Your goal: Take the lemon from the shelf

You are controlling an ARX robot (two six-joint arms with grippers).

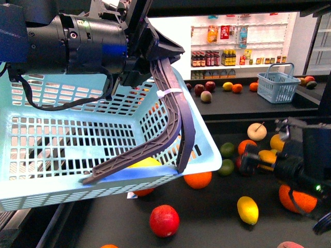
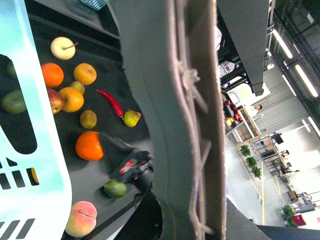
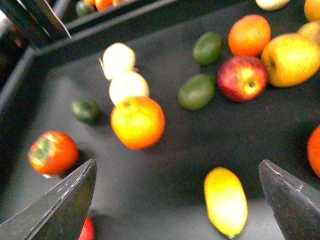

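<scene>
the lemon (image 1: 247, 209) lies alone on the dark shelf (image 1: 207, 227), much nearer the right arm. the right claw (image 3: 177, 162) is spread wide above it, the lemon off-centre toward one finger, its long axis roughly along the claw's reach. the left claw (image 1: 133, 174) seems clamped on the basket (image 1: 51, 103) wall.

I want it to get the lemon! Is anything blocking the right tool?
Nothing visible does. The open right tool hangs above the lemon, which lies alone on the shelf, apart from the other fruit.
</scene>
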